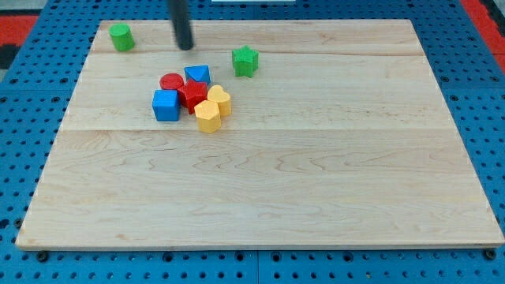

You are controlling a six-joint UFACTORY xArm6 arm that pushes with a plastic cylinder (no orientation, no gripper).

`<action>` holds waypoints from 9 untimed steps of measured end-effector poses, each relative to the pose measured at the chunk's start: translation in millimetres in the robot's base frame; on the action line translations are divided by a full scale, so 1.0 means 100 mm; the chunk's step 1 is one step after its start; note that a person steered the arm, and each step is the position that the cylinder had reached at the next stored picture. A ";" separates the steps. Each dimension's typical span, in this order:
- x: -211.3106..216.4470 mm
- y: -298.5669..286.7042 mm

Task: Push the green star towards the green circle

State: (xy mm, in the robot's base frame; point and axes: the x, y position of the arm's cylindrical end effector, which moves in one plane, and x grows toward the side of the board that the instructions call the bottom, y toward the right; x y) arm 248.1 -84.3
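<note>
- My tip (185,46) sits near the board's top edge, between the green circle (121,37) and the green star (245,61); there are no fingers to spread or press, only a bare rod.
- The green star lies at about four o'clock from my tip, well apart from the green circle, which stands at roughly nine o'clock from my tip near the top-left corner.
- To push well, I judge my tip must go round to the star's three o'clock side, then drive toward ten o'clock.
- A cluster sits at six o'clock from my tip: red circle (170,81), blue triangle (197,75), red block (192,95), blue cube (166,105), two yellow blocks (213,110). Pass above it.
</note>
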 end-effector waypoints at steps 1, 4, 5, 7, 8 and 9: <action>-0.02 0.75; 0.47 0.68; 0.28 -0.03; 0.28 -0.08; 0.28 -0.08; 0.31 -0.19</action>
State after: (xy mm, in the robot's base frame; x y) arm 279.0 -103.5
